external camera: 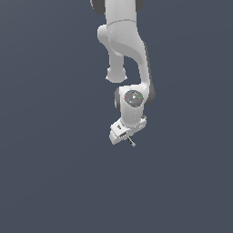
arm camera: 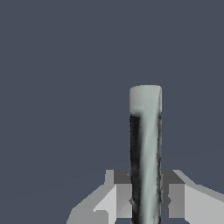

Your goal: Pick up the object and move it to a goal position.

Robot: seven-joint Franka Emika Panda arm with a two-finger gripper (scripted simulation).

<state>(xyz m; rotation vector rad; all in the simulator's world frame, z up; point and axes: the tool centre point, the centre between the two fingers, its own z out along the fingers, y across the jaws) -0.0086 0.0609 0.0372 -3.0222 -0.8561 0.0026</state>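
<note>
In the exterior view my white gripper (external camera: 129,138) hangs tilted below the arm, and the thin rod (external camera: 132,142) sticks out from between its fingers, light grey at its tip. In the wrist view the rod (arm camera: 145,148) stands as a light grey shaft with a dark streak along one side, rising from between my two fingers (arm camera: 124,192), which press against it on both sides. My gripper (arm camera: 146,197) is shut on the rod and holds it in the air. The rod's black knob is not plainly visible.
Only a plain dark grey-blue background (external camera: 50,159) surrounds the arm in both views. No other objects, containers or edges show.
</note>
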